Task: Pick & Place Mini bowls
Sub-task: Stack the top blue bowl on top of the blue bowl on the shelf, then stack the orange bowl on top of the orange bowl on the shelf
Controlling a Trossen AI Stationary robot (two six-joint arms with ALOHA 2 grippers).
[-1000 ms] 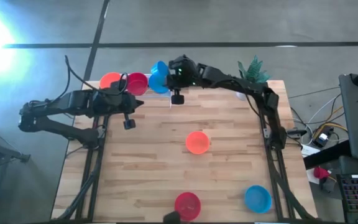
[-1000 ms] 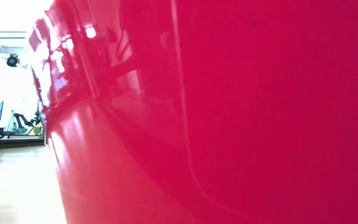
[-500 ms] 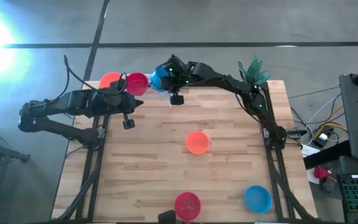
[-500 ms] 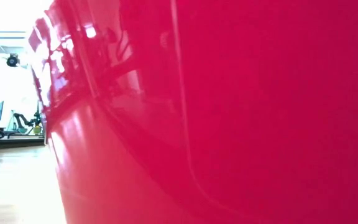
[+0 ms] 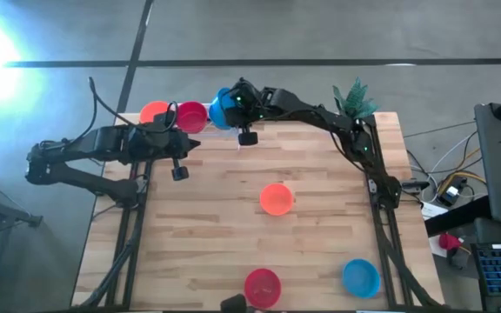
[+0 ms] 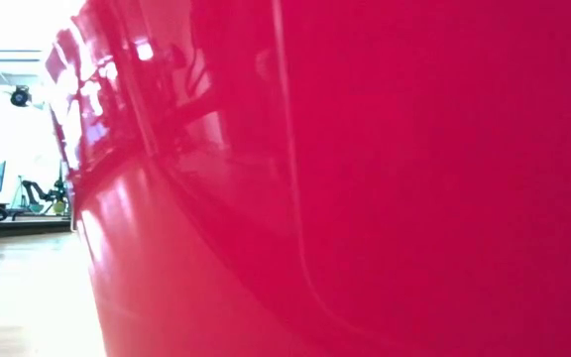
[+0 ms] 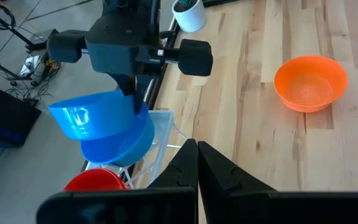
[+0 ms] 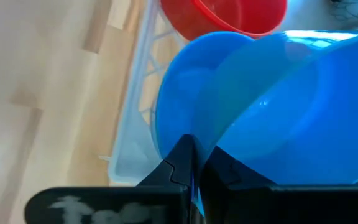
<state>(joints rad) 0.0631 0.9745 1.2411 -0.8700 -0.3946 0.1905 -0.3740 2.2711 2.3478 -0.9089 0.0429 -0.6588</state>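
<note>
Your right gripper (image 8: 194, 168) is pinching the rim of a blue bowl (image 5: 222, 108), holding it tilted over another blue bowl (image 7: 126, 143) in the white rack (image 7: 160, 134) at the table's far edge. Your right arm is reaching across there; your left gripper (image 7: 197, 165) is sitting closed and empty nearby.

Two matte black jointed arms, blocky black end effector (image 7: 197, 163) with tapered fingers, black cylindrical side knobs, green indicator light

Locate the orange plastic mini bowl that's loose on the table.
High view: the orange plastic mini bowl sits mid-table, right of centre, apart from the red bowl and blue bowl at the near edge.
</note>
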